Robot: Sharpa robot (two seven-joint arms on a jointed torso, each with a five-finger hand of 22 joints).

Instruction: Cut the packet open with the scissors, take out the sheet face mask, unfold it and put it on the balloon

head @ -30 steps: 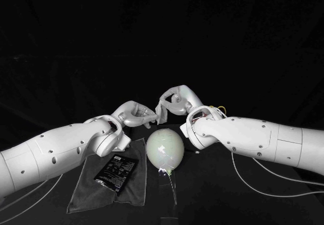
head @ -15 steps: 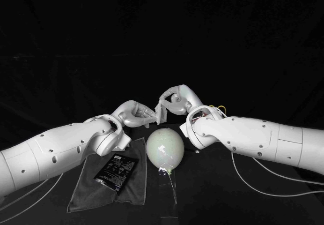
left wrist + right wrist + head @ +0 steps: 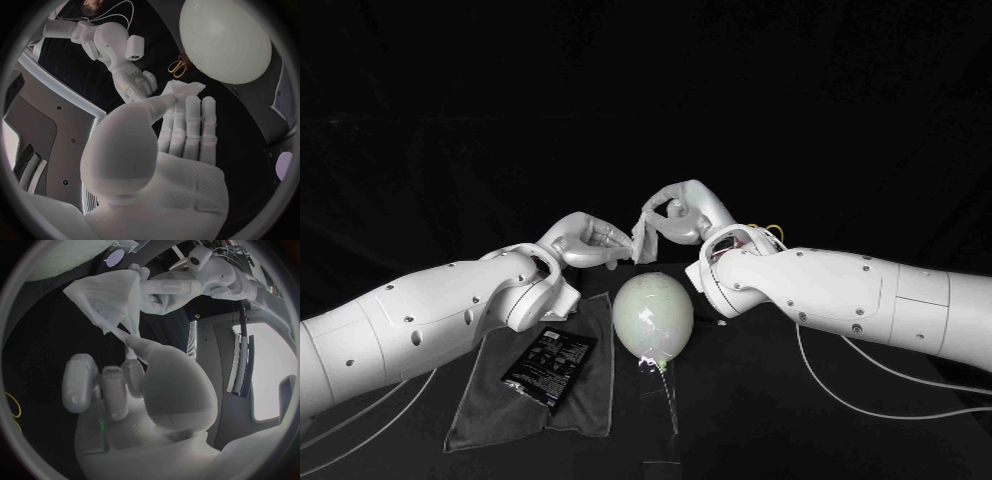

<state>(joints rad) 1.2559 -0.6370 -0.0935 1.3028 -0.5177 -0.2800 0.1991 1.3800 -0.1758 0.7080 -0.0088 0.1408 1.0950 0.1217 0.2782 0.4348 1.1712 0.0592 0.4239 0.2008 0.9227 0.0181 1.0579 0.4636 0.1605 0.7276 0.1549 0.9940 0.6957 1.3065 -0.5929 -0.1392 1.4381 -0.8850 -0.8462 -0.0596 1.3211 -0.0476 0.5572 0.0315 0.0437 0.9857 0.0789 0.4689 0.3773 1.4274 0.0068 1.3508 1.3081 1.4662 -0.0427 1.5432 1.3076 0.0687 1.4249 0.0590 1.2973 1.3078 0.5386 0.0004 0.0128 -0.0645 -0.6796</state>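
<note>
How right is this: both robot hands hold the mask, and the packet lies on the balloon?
Not quite: the head view shows the packet on the grey cloth beside the balloon. The left robot hand and right robot hand do hold the mask.

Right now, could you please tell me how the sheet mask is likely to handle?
The sheet mask is probably floppy: it sags in folds between the left robot hand and right robot hand. It looks thin, so likely light and easily torn.

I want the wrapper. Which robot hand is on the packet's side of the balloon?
The left hand: the packet lies on its side of the balloon, the right hand on the other.
</note>
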